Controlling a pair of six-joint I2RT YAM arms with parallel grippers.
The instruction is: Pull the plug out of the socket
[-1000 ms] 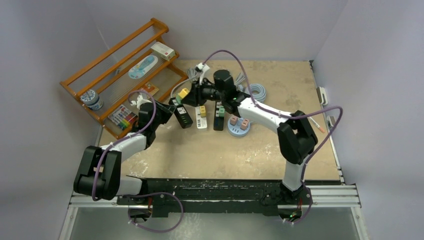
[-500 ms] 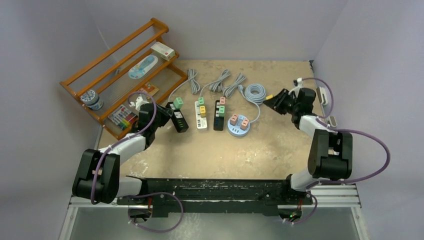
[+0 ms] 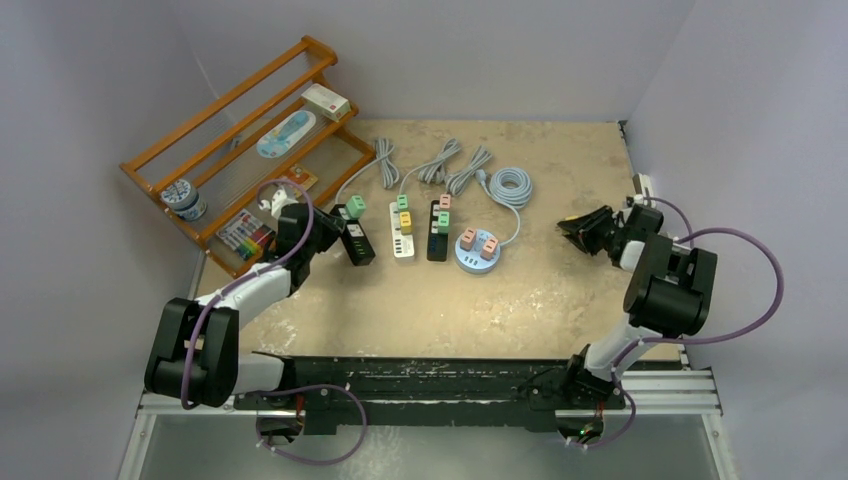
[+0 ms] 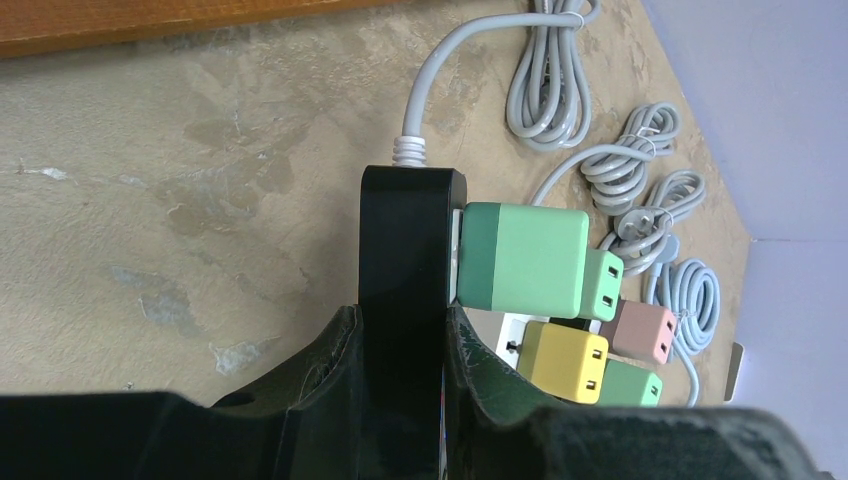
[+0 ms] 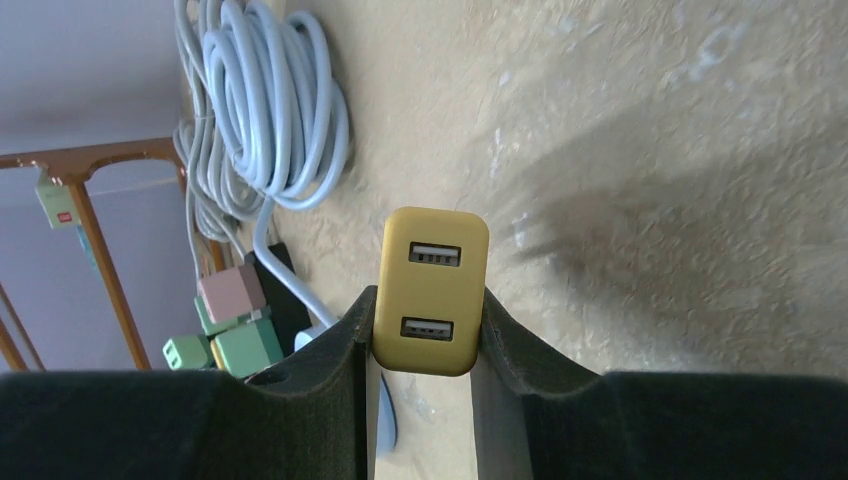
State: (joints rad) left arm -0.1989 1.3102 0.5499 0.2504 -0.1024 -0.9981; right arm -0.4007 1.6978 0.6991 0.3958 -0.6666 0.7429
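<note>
My left gripper (image 3: 337, 236) is shut on the far end of a black power strip (image 3: 359, 243), beside its green plug, with that end raised off the table. In the left wrist view the strip (image 4: 410, 230) sits between my fingers (image 4: 318, 360), the green plug (image 4: 520, 258) on its side. My right gripper (image 3: 578, 228) is at the right side of the table, far from the strips. In the right wrist view it (image 5: 425, 325) is shut on a yellow two-port plug (image 5: 433, 285), held free above the tabletop.
A white strip (image 3: 402, 232), a second black strip (image 3: 438, 232) and a round blue socket (image 3: 478, 250) carry coloured plugs mid-table. Grey cables (image 3: 512, 185) lie coiled behind them. A wooden rack (image 3: 250, 130) stands at the back left.
My right arm has swung from above the left black strip to the table's right side, carrying the yellow plug away. My left gripper has stayed shut on the strip.
</note>
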